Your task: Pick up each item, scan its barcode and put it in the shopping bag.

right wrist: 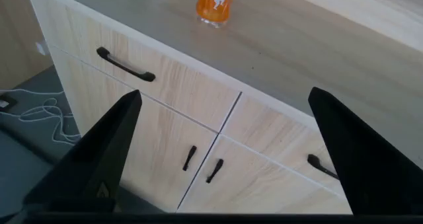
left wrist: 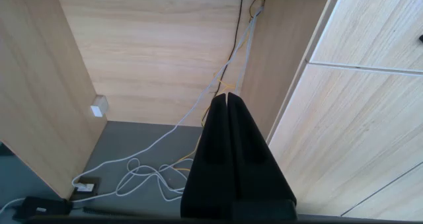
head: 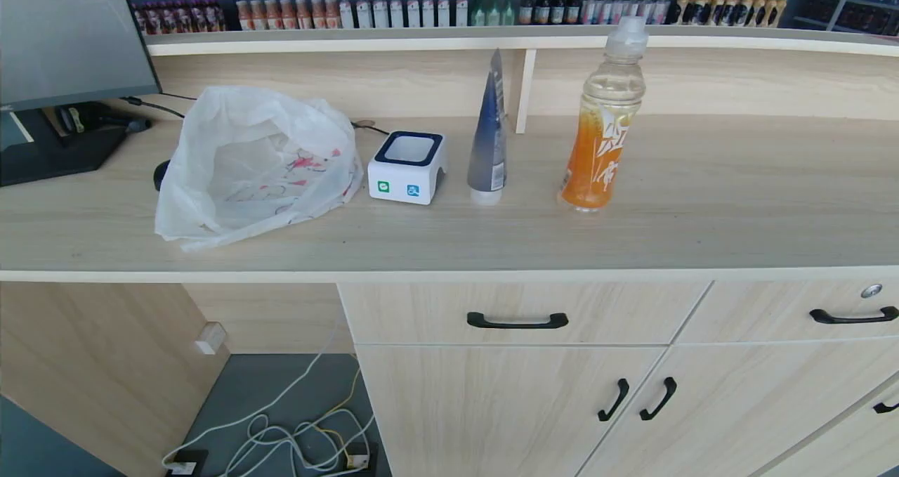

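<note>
On the wooden counter a white plastic shopping bag lies open at the left. A small white barcode scanner with a dark-rimmed window stands beside it. A grey-blue tube stands cap-down to the scanner's right. An orange drink bottle with a clear cap stands further right, also seen as the bottle from the right wrist. My left gripper is shut, held low in front of the cabinet's open bay. My right gripper is open wide, a little above counter height near the front edge.
A monitor on a black stand occupies the counter's back left. A raised ledge with a divider runs behind the items, with shelves of bottles beyond. Drawers and doors with black handles sit under the counter; cables lie on the floor.
</note>
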Robot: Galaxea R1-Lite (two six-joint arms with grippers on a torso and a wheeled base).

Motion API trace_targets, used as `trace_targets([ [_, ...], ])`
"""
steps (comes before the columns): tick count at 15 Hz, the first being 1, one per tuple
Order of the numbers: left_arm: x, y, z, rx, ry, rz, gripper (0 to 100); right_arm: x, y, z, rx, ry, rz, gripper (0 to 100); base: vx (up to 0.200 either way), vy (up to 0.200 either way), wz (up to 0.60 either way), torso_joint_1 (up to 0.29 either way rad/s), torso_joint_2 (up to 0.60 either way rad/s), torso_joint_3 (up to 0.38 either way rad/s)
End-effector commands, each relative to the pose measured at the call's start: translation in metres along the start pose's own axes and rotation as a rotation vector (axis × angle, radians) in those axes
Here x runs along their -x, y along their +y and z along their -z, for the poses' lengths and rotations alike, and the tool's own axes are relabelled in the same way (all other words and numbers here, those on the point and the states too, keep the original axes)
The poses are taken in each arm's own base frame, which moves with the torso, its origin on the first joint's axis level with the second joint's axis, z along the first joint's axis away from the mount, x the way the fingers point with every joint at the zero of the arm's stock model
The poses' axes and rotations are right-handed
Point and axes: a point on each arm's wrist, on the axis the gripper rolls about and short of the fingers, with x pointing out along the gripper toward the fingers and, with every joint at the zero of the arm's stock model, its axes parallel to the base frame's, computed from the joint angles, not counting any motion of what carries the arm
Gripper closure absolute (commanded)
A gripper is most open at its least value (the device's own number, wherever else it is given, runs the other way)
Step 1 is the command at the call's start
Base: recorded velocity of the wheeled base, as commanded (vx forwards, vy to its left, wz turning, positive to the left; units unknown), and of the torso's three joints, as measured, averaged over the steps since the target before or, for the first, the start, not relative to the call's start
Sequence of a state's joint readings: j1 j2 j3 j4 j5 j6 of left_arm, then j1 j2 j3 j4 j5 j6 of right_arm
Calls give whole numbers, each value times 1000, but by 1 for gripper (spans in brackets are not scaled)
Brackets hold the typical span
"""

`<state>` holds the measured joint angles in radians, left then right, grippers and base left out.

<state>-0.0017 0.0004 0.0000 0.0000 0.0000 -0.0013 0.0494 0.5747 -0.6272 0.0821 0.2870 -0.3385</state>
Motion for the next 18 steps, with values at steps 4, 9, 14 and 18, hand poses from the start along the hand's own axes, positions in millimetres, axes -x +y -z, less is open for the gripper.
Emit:
trace_targets([
  [4, 0, 0, 0, 0, 0, 0, 100, -105, -6, -54, 122, -25, -268, 0, 0, 0, 0, 0, 0, 0],
  [9, 0, 0, 0, 0, 0, 0, 100, -179, 46, -86, 0, -69, -162, 0, 0, 0, 0, 0, 0, 0],
  [14, 0, 0, 0, 0, 0, 0, 100, -215, 58, -88, -75, -143, -20, 0, 0, 0, 0, 0, 0, 0],
  [18, 0, 0, 0, 0, 0, 0, 100, -243, 72, -85, -105, -209, 4, 0, 0, 0, 0, 0, 0, 0],
])
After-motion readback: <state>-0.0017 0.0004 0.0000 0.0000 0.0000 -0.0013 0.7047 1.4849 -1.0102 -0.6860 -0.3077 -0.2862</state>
